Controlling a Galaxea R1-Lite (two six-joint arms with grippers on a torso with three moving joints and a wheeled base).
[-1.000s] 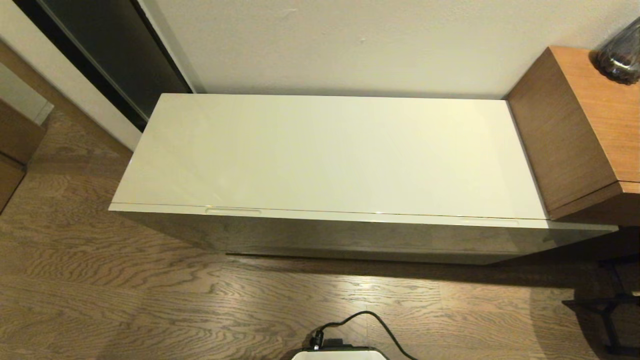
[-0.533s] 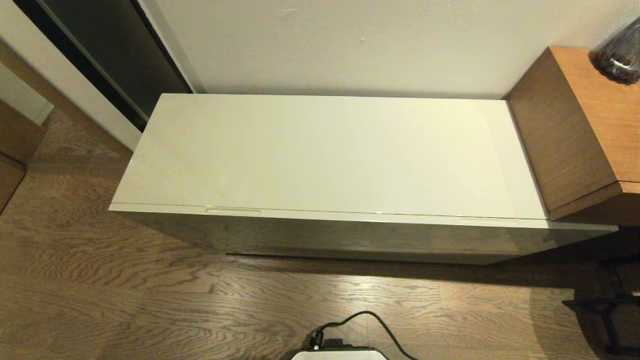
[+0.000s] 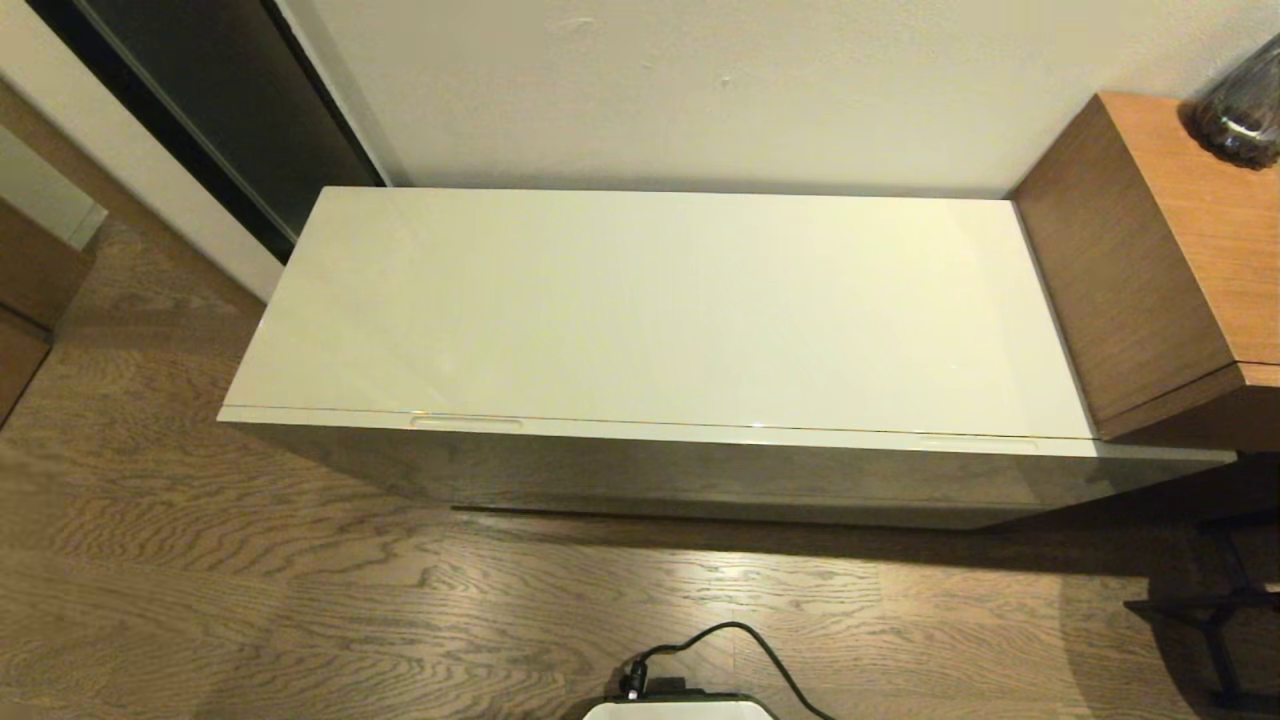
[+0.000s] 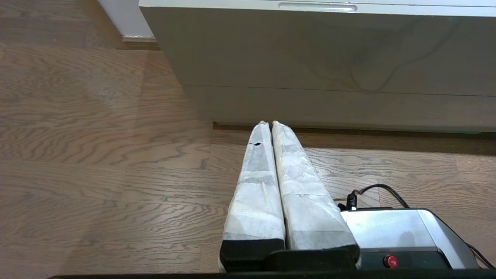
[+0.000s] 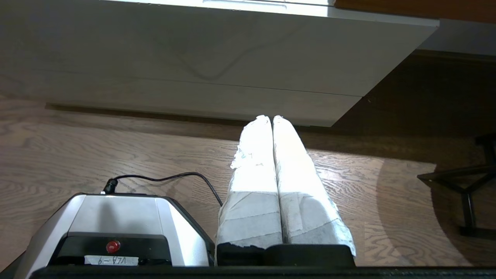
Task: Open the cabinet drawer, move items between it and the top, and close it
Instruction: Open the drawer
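The cabinet drawer [image 3: 700, 478] is pushed fully in, its glossy front facing me, with two narrow slots [image 3: 466, 422] along its upper edge. The top [image 3: 660, 310] is a long bare cream panel. The tissue pack and the slipper are out of view. My left gripper [image 4: 270, 123] hangs low over the floor in front of the drawer [image 4: 310, 46], its paper-wrapped fingers pressed together on nothing. My right gripper [image 5: 271, 117] hangs the same way near the drawer's right end [image 5: 271, 50], shut and empty. Neither arm shows in the head view.
A brown wooden side cabinet [image 3: 1160, 250] abuts the right end, with a dark glass vase [image 3: 1240, 100] on it. Black stand legs [image 3: 1220, 610] sit on the floor at the right. My base [image 3: 680, 708] and its black cable [image 3: 760, 645] lie in front.
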